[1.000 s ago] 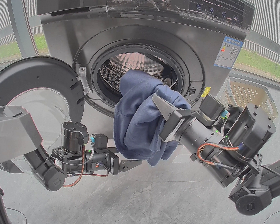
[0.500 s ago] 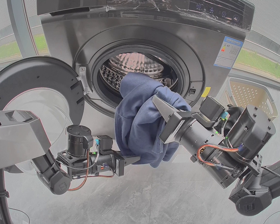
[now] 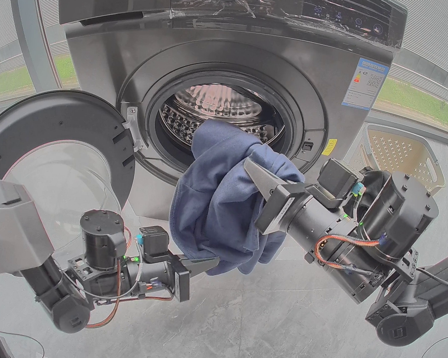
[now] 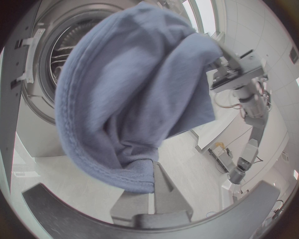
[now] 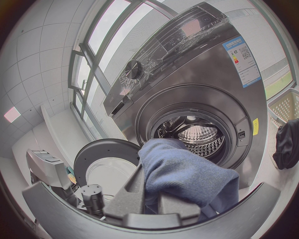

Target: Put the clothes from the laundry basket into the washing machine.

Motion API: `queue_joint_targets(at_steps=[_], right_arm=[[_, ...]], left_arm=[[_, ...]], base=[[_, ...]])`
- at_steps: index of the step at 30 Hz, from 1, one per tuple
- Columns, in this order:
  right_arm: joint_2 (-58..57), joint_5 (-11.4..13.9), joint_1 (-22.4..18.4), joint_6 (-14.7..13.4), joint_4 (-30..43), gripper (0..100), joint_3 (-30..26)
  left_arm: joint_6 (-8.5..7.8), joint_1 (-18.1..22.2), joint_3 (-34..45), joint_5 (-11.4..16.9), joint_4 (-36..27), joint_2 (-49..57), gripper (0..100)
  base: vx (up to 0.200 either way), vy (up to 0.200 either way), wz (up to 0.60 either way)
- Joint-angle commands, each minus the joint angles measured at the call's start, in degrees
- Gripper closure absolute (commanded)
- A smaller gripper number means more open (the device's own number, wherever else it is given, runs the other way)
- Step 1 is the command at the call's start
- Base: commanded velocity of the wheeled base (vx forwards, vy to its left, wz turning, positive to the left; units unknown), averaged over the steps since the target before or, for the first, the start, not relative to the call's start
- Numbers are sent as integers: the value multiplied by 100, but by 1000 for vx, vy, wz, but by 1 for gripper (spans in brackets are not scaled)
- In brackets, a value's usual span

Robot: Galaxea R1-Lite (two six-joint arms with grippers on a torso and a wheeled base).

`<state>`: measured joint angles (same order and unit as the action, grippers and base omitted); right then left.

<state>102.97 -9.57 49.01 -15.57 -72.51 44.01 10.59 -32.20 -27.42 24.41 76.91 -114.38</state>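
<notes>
The left hand (image 3: 211, 262) has risen and drawn toward me, away from the washer (image 3: 315, 81), dragging the hem of the cloth (image 3: 217, 202) along with it. Its fingers are pressed together on that hem. Above, the cloth hangs bunched from the right hand (image 3: 253, 171), which is clamped on its upper folds, just before the washer's open mouth. The door (image 3: 58, 121) stands swung left. Right of the washer, the basket (image 3: 400, 151) holds a black garment (image 5: 286, 144).

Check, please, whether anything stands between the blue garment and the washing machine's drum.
Nothing visible does. The door is swung open to the left, and the drum opening lies clear behind the blue garment, held by the right gripper.
</notes>
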Motion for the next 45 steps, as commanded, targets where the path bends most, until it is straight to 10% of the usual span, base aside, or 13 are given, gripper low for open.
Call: queue_joint_targets(at_steps=[1,10,11,45], right_arm=[[126,25,-23,1,9,100,-94],[223,210,136,10,0,100,-613],[223,219,136,10,0,0,-622],[364,271,153,282,-26,0,-1799]], left_arm=[[-13,-349,914,-68,316,1085,100],[-49,-744,1749,-261,764,2122,100],[-49,-744,1757,-261,764,2131,100],[4,-243,448,-1509,949,2078,100]], base=[[0,0,0],[0,0,0],[0,0,0],[0,0,0]])
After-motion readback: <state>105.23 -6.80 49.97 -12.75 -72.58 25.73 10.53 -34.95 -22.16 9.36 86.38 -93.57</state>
